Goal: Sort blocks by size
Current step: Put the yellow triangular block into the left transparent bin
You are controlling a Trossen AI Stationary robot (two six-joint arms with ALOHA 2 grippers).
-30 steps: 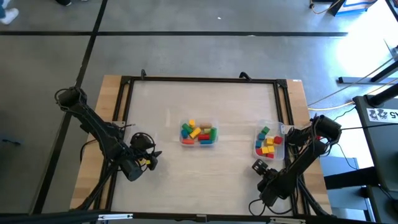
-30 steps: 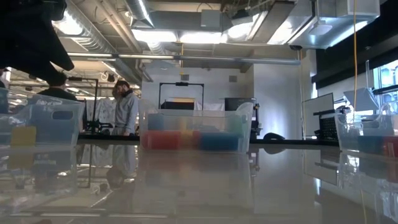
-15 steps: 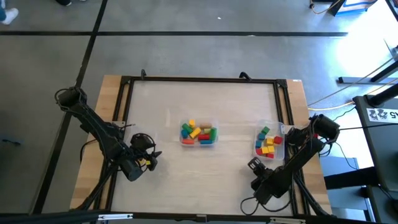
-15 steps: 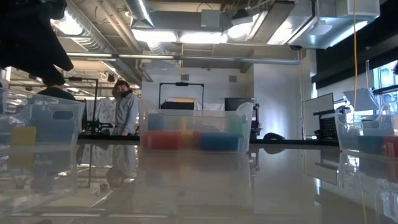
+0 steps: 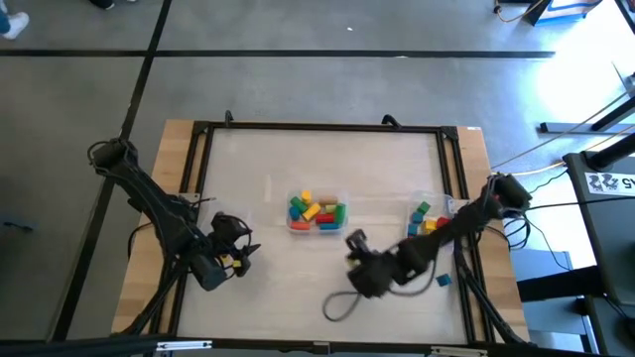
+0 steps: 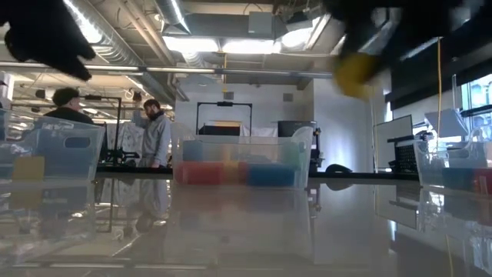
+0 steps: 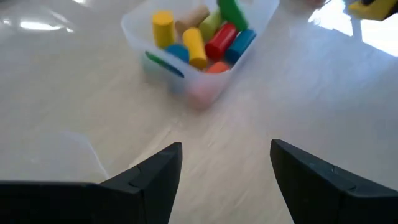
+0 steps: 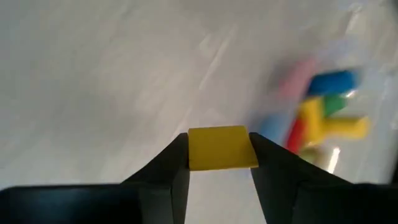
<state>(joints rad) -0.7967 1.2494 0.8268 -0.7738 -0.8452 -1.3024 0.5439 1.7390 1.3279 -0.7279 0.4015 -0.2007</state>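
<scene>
The right claw (image 8: 217, 168) pinches a yellow block (image 8: 222, 148) squarely between its two dark fingers, holding it above the pale tabletop (image 5: 298, 278) near the front, just right of centre. In the high view the right arm reaches in from the tabletop's right edge, its claw (image 5: 355, 241) close to the front right corner of the middle bin (image 5: 317, 212). The low view catches the same yellow block (image 6: 353, 73) as a blur high above the surface.

At the front left, the left claw (image 7: 224, 158) hangs with its fingers spread and nothing between them, facing the middle bin (image 7: 205, 74). In the high view that claw (image 5: 238, 256) sits beside the left rail.

The middle bin, a clear plastic box near the centre of the tabletop, holds a loose heap of blocks (image 5: 316, 211) in yellow, red, green, blue, orange and tan. A second clear bin (image 5: 429, 226) by the right rail holds more blocks (image 5: 425, 220), partly hidden under the right arm.

Beyond the tabletop, two people (image 6: 154, 131) stand in the room under ceiling lights.
</scene>
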